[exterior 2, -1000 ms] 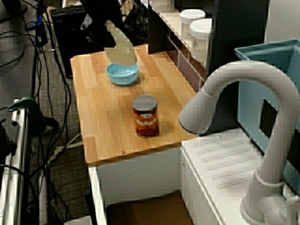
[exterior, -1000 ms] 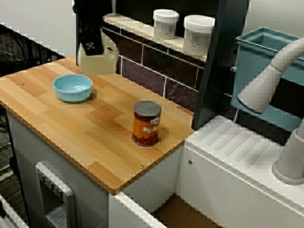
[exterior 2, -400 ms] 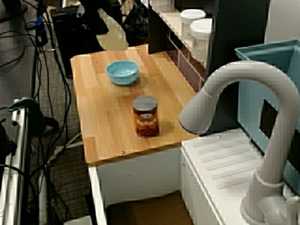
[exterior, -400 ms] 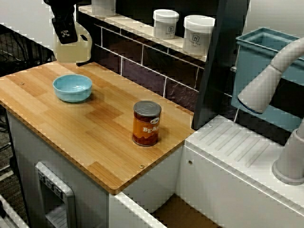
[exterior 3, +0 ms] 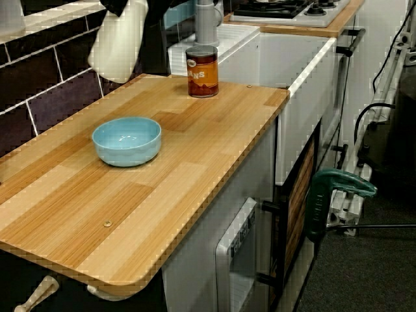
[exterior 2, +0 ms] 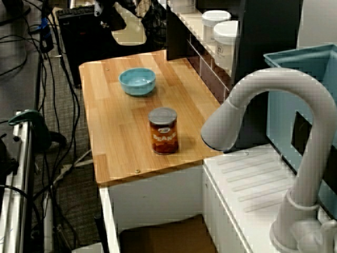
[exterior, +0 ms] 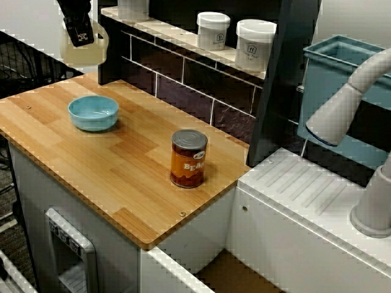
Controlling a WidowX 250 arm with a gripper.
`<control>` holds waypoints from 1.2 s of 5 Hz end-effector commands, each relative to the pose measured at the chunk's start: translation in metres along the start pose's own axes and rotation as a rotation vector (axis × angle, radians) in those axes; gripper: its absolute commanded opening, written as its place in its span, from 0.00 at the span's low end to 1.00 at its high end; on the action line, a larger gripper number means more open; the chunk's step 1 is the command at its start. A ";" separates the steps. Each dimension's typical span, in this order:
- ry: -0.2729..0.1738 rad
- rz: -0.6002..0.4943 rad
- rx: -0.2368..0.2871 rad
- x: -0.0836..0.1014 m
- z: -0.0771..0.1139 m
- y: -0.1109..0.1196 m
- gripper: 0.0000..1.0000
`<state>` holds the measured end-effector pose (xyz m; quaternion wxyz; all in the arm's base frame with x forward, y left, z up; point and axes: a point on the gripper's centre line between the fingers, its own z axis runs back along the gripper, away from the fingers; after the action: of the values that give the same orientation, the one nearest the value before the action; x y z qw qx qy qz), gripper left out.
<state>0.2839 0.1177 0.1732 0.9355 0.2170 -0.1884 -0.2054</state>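
My black gripper [exterior: 79,29] is shut on a cream plastic jug [exterior: 84,54] and holds it in the air above the far left corner of the wooden counter [exterior: 122,177]. In the view along the counter the jug [exterior 2: 129,35] hangs high over the counter, near the bowl, with the gripper [exterior 2: 109,11] at its top. The low view from the counter's end shows the jug [exterior 3: 119,43] high over the back edge. A light blue bowl [exterior: 93,113] sits on the counter below and to the right of the jug. An orange bean can [exterior: 189,158] stands upright further right.
Two white jars [exterior: 213,30] [exterior: 255,44] stand on the tiled wall's shelf [exterior: 171,32]. A dark post [exterior: 278,85], a blue bin [exterior: 333,79] and a grey tap [exterior: 345,107] over the white drainboard [exterior: 305,189] lie right. Cables [exterior 2: 31,68] cover the floor.
The gripper has lifted the jug up and to the left, from just behind the bowl to a spot still over the counter, near the wall. Bowl and can have not moved.
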 end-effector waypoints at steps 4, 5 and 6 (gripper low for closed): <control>-0.042 0.074 0.277 -0.008 -0.003 0.041 0.00; -0.048 0.054 0.325 -0.010 -0.007 0.034 0.00; -0.065 0.037 0.343 -0.008 -0.004 0.028 0.00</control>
<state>0.2907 0.1512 0.1685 0.8892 0.3539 -0.2403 -0.1626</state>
